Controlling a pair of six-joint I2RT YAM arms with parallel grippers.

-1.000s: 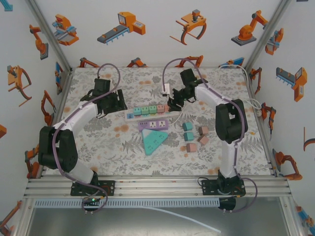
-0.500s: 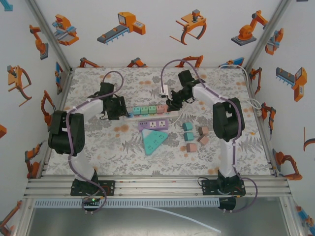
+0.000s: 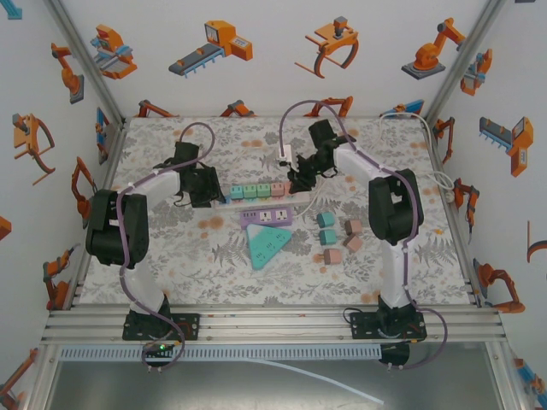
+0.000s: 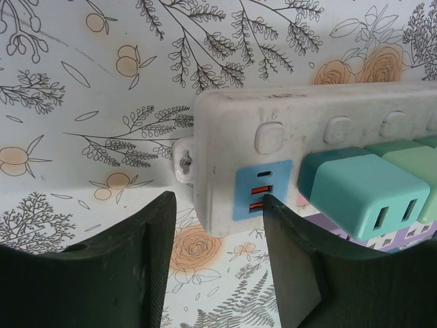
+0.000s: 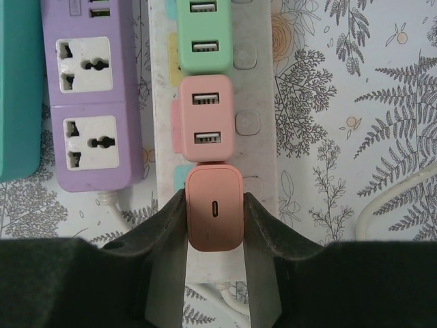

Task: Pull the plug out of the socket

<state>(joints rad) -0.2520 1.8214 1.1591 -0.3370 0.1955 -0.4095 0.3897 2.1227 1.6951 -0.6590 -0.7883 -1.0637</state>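
While the right end effector clamps the plug, the left end effector, apart, should pin the strip first.

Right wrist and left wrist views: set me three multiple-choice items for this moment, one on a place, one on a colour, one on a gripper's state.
1. Where is the left gripper?
A. at the end of the white power strip that bears the blue USB panel
B. over the purple strip
C. at the loose blocks

2. What colour is the plug between the fingers of the right gripper?
A. green
B. purple
C. salmon pink

3. How does the right gripper stand?
A. open above the plug
B. shut on the plug
C. shut on a cable

Answers: A, that end lies between its fingers in the left wrist view; C, the right wrist view shows it salmon pink; B, both pads press the plug's sides.
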